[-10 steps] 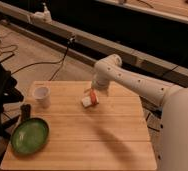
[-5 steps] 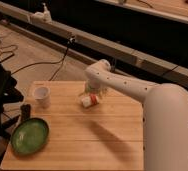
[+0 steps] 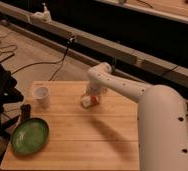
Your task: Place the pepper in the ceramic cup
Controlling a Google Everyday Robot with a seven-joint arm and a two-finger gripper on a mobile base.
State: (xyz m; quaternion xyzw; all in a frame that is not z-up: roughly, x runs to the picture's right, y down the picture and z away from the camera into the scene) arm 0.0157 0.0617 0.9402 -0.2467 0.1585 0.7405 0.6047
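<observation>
Evidently mid-grasp, pepper [image 3: 93,100] between closing gripper [image 3: 90,99] fingers on table [image 3: 112,140]; needed reaching over the ceramic cup [image 3: 41,96], well apart.

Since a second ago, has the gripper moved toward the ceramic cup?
No. The gripper hangs over the table, still equally far right of the ceramic cup.

Wooden table [image 3: 112,145], tan floor [image 3: 29,52], dark back wall [image 3: 117,22], dim light.
</observation>
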